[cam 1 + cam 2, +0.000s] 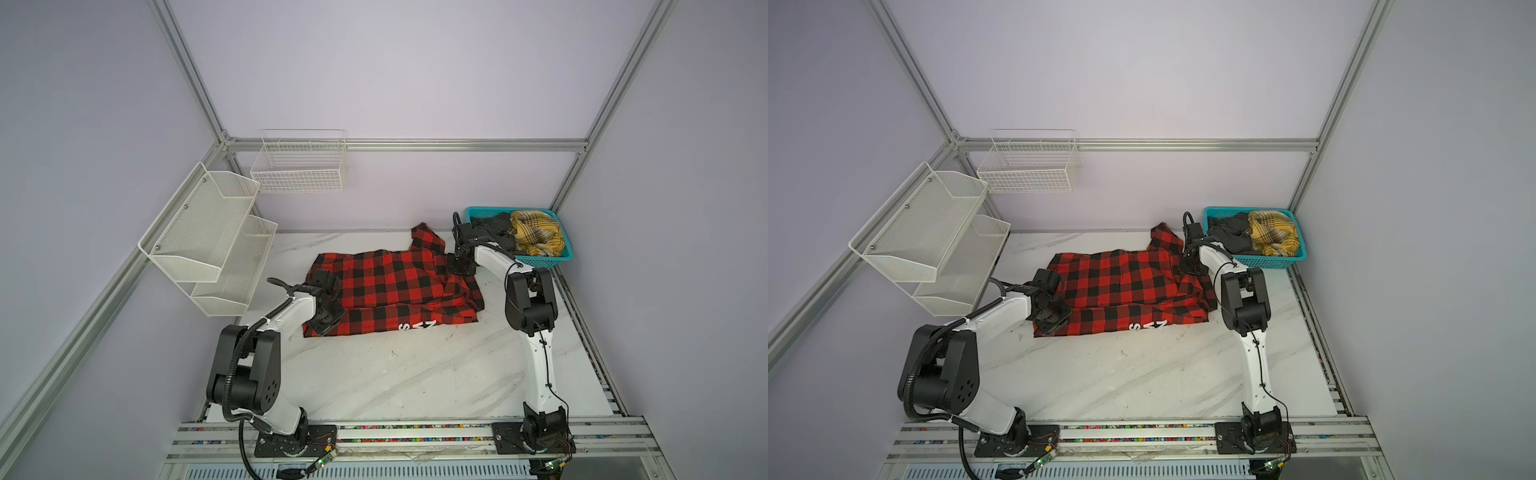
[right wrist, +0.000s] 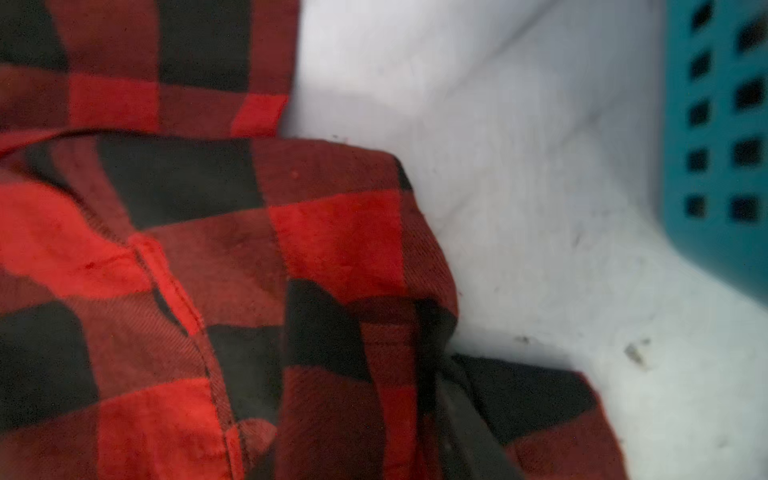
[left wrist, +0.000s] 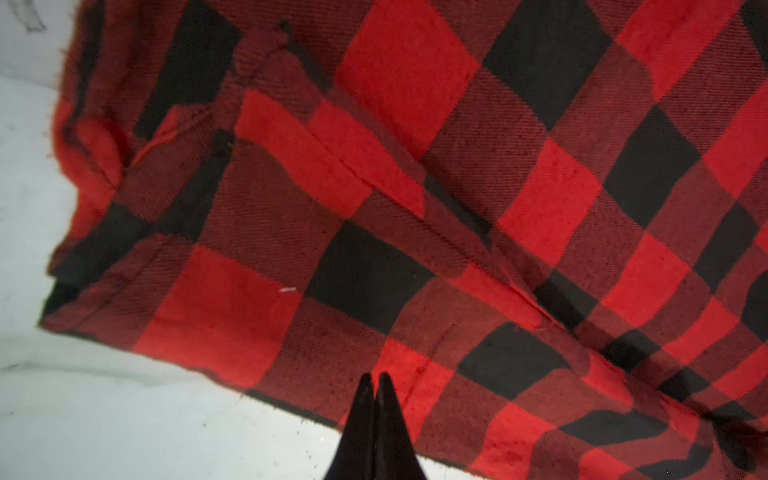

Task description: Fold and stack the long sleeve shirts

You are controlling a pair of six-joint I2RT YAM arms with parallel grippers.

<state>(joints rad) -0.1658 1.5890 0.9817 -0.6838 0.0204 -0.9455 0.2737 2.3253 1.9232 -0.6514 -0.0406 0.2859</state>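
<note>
Lying spread, one red-check shirt (image 1: 395, 286); one basket (image 1: 544, 261) holds yellow shirt (image 1: 538, 237), grey shirt (image 1: 494, 228).

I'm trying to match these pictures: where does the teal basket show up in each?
Both top views: teal basket at far right corner of the table.
Left wrist view: not in it.
Right wrist view: its holed wall, across bare table from the red-and-black shirt.
Shared landmark: the red-and-black shirt, in all four.
</note>
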